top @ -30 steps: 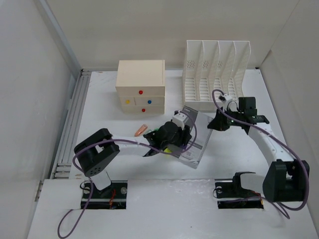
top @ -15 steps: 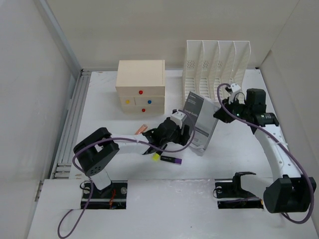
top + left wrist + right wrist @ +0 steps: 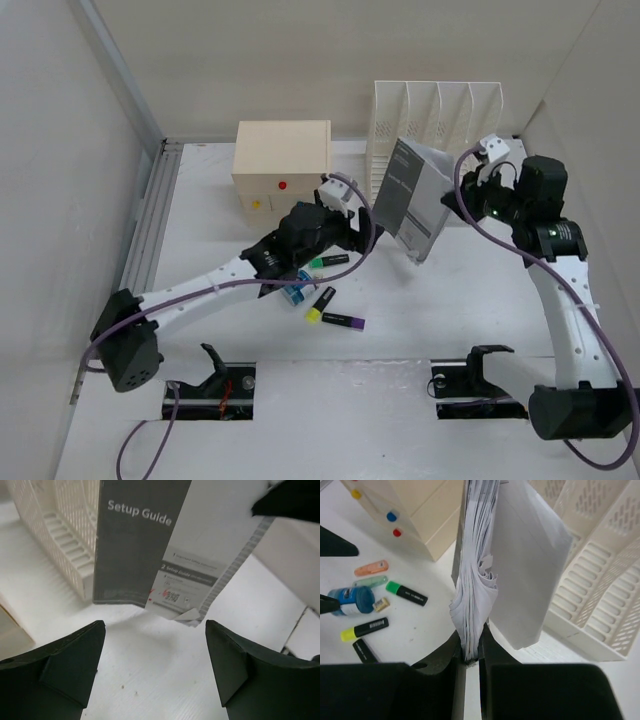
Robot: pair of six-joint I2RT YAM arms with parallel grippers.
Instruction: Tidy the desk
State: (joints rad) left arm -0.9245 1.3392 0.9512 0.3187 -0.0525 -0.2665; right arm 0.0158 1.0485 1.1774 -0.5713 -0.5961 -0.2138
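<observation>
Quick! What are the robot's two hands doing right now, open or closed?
Left gripper: open, holding nothing.
Right gripper: closed on the Setup Guide booklet.

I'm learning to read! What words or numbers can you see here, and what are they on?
"Setup Guide": on the grey cover of the booklet.
Smaller print and the code on the booklet's white page: too blurred to read.
Labels on the highlighters and the blue bottle: too small to read.
</observation>
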